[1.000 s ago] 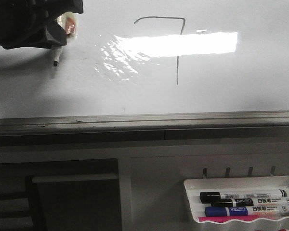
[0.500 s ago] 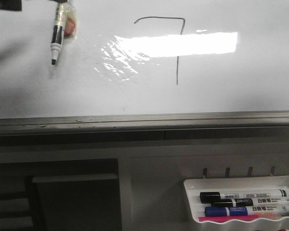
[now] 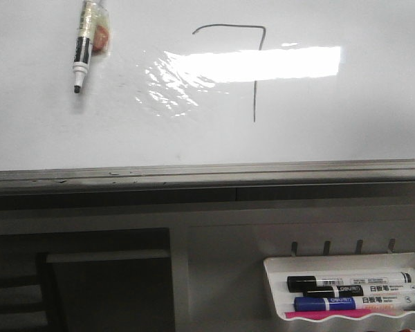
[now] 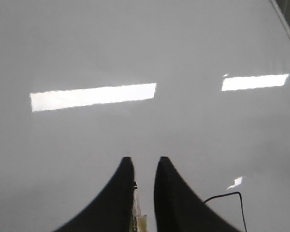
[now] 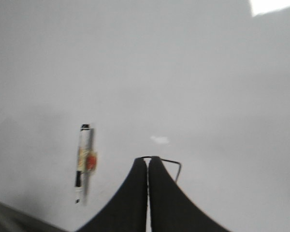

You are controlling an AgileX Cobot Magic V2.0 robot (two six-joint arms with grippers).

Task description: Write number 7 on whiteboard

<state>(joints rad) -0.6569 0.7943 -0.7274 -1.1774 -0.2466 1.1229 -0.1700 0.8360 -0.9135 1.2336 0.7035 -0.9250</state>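
The number 7 (image 3: 255, 97) stands in thin dark line on the whiteboard (image 3: 194, 142), right of middle, partly washed out by glare. A black-and-white marker (image 3: 83, 52) with tape and an orange spot lies flat on the board at the upper left, nothing gripping it. My left gripper (image 4: 143, 162) is out of the front view; in its wrist view the fingers stand apart above the board, the marker (image 4: 137, 215) showing through the gap and the 7 (image 4: 227, 195) to one side. My right gripper (image 5: 148, 160) is shut and empty, with the marker (image 5: 84, 164) lying apart from it.
The board's grey frame edge (image 3: 207, 171) runs across the front view. Below it at the right hangs a small white tray (image 3: 273, 266) holding several markers (image 3: 353, 283). A dark recess (image 3: 104, 283) sits at the lower left.
The left gripper, shut on the marker a second ago, let it go and drew up out of the front view. The marker now lies alone on the board.
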